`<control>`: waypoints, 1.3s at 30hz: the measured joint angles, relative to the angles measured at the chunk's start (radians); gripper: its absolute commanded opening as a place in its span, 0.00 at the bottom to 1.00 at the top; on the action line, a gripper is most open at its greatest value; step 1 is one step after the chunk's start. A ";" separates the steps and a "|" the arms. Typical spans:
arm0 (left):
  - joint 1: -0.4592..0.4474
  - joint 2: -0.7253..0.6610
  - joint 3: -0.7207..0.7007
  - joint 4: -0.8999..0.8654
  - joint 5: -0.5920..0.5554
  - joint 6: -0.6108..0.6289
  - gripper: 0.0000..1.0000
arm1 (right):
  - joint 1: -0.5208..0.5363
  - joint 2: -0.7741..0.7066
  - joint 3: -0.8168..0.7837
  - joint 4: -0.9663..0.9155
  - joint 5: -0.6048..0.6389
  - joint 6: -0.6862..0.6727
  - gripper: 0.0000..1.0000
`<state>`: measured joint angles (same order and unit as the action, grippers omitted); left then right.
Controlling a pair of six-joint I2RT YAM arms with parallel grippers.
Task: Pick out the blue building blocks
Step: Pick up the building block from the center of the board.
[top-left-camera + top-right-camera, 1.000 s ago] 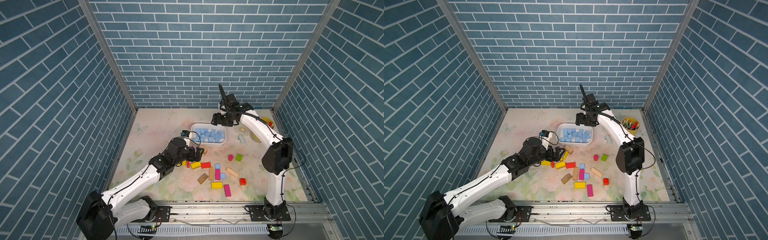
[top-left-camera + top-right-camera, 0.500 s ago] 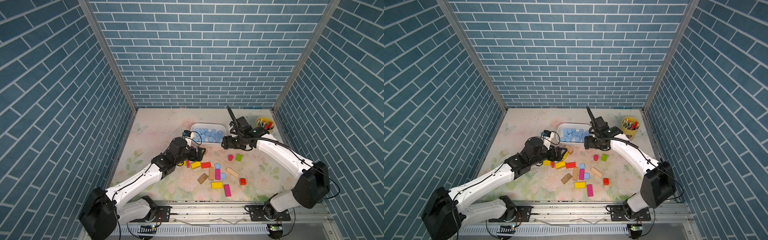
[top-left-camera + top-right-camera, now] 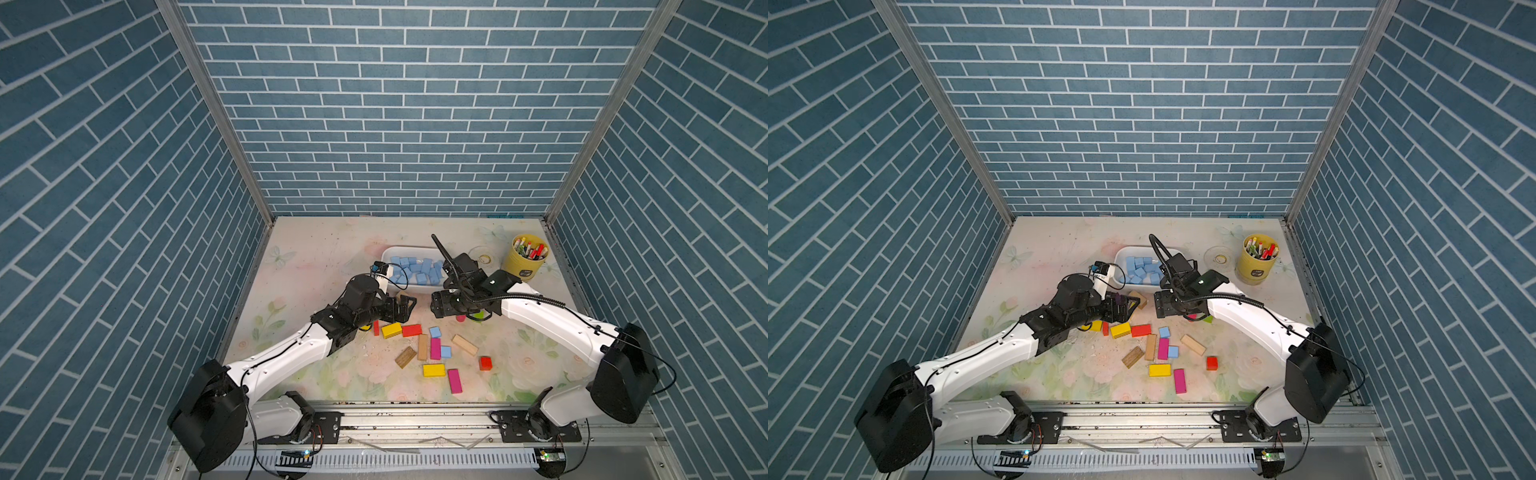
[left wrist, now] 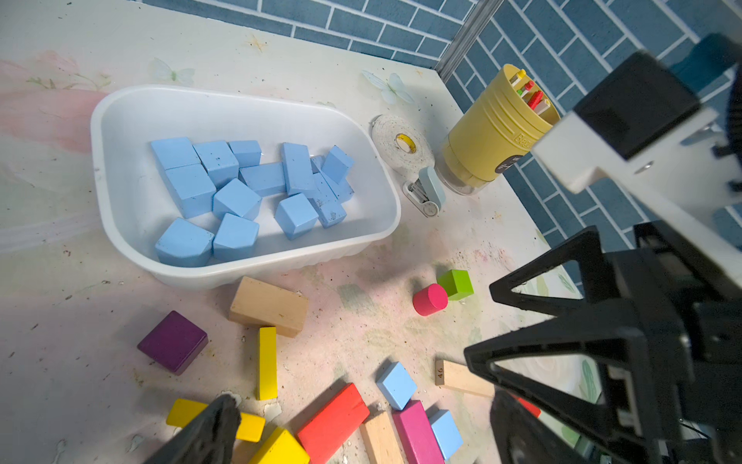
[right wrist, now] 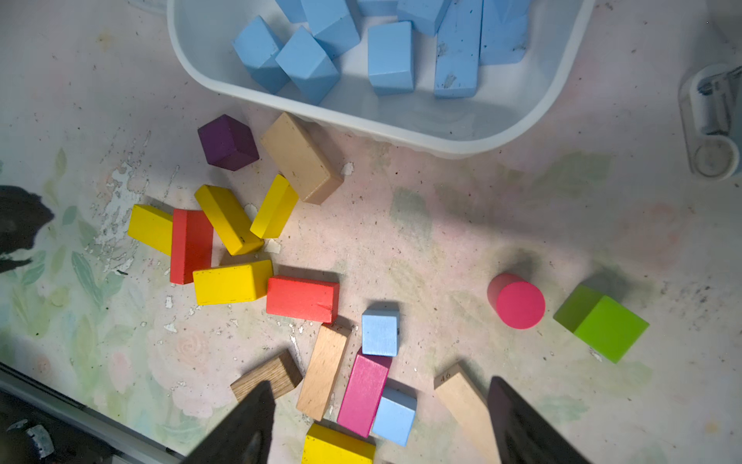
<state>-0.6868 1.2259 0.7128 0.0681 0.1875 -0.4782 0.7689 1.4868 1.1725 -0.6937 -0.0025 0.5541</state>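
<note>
Blue blocks mostly lay heaped in the white tub, back-middle of the counter. Two blue ones were out in the mixed scatter in front of it. A loose cube lay just beside a red brick and at the end of a magenta brick. A second cube lay against that magenta brick's long side. Both lay flat, nothing gripping them.

Left end effector hung just in front of the tub, fingers spread wide, nothing between them. A purple cube and a wood brick sat right by it, the wood brick just beside the tub wall. Right end effector faced it from the opposite side, near but apart, also spread and empty, over the scatter. A pink cylinder and a green cube stood near each other, under the right arm in both top views.

Yellow bricks and another red brick were bunched on the left arm's side of the scatter. A red cube sat apart toward the front. In the back right corner stood a yellow cup of pens, with a tape roll and a small pale gadget just beside the cup.
</note>
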 measured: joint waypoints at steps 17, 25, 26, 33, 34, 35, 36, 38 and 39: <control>0.000 -0.005 0.000 0.010 -0.003 0.001 0.99 | 0.045 0.103 0.059 -0.010 0.041 0.018 0.83; 0.000 -0.050 -0.006 0.000 -0.027 -0.002 0.99 | 0.050 0.148 0.085 -0.037 0.060 0.017 0.78; 0.000 -0.057 -0.014 0.001 -0.030 -0.002 0.99 | 0.051 0.164 0.095 -0.040 0.061 0.021 0.77; 0.000 -0.063 -0.039 -0.003 -0.034 -0.001 0.99 | 0.093 0.253 0.111 -0.065 0.063 0.025 0.71; 0.000 -0.063 -0.039 -0.002 -0.033 -0.001 0.99 | 0.098 0.261 0.111 -0.070 0.063 0.025 0.69; 0.000 -0.062 -0.039 -0.003 -0.032 0.000 0.99 | 0.101 0.264 0.111 -0.076 0.063 0.025 0.68; 0.000 -0.061 -0.039 -0.002 -0.032 0.000 0.99 | 0.103 0.266 0.111 -0.079 0.063 0.026 0.66; 0.000 -0.054 -0.039 -0.003 -0.029 0.001 0.99 | 0.107 0.266 0.111 -0.085 0.063 0.025 0.64; 0.000 -0.051 -0.039 -0.003 -0.028 0.002 0.99 | 0.107 0.266 0.111 -0.085 0.063 0.026 0.63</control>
<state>-0.6868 1.1748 0.6743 0.0650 0.1596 -0.4767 0.8761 1.7527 1.2839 -0.7792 0.0608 0.5797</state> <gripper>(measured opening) 0.994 0.649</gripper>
